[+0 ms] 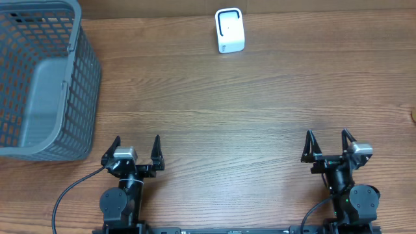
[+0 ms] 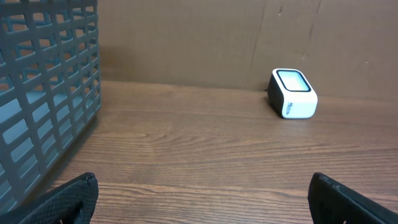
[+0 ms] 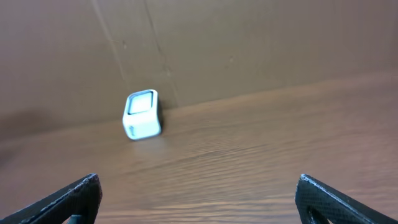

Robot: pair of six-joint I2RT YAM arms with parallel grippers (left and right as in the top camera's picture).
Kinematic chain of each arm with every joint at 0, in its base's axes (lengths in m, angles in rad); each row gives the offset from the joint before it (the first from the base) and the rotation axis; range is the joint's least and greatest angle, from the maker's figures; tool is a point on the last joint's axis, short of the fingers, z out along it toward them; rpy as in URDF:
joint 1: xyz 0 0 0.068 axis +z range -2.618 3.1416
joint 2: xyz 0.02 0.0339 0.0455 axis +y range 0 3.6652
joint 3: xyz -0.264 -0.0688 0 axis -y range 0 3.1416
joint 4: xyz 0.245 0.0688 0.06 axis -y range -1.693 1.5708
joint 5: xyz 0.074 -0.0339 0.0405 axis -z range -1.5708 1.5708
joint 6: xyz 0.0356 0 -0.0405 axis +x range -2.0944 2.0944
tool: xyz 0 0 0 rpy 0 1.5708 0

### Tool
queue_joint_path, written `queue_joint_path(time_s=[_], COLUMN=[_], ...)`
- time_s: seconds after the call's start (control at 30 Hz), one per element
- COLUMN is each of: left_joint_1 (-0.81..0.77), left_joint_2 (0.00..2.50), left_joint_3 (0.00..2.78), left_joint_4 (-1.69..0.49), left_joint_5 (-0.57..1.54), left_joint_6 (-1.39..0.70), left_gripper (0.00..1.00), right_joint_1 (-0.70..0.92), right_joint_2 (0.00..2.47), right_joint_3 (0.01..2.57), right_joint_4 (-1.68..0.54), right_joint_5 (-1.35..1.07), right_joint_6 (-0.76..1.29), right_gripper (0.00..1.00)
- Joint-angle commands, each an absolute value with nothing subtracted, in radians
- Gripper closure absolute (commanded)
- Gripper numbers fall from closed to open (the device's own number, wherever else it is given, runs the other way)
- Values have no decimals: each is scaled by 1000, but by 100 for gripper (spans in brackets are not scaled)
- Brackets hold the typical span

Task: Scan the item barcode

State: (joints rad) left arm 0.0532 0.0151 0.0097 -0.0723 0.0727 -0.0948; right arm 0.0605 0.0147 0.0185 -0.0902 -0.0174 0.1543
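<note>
— White and boxy, the scanner sits at the far edge of the counter, up against the back wall. Where do your jaws stand?

— Both sets are spread wide and empty, parked at the near edge. The left gripper and right gripper both have the scanner well ahead, roughly between their lines.

— And the item to scan?

— You can just see one. An item lies on the counter at the far right, only partly in view; the grey basket stands far left, nearer your left arm, and nothing shows on the part of its floor in view.
</note>
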Motion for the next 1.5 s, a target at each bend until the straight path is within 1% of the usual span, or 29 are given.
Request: queue_joint_path(time_s=[0.0, 1.47], left_joint_1=[58, 58], left_joint_2=[4, 4], left_joint_3=[5, 5], left_joint_4=[-74, -74], left_joint_5=[67, 67], left_joint_6=[-93, -93], left_gripper=[0, 0], right_joint_1=[66, 66], right_joint_2=[3, 3], right_joint_3=[8, 8], right_joint_4=[-88, -85], right_joint_5=[2, -1], right_joint_6=[-60, -76], right_gripper=[0, 0])
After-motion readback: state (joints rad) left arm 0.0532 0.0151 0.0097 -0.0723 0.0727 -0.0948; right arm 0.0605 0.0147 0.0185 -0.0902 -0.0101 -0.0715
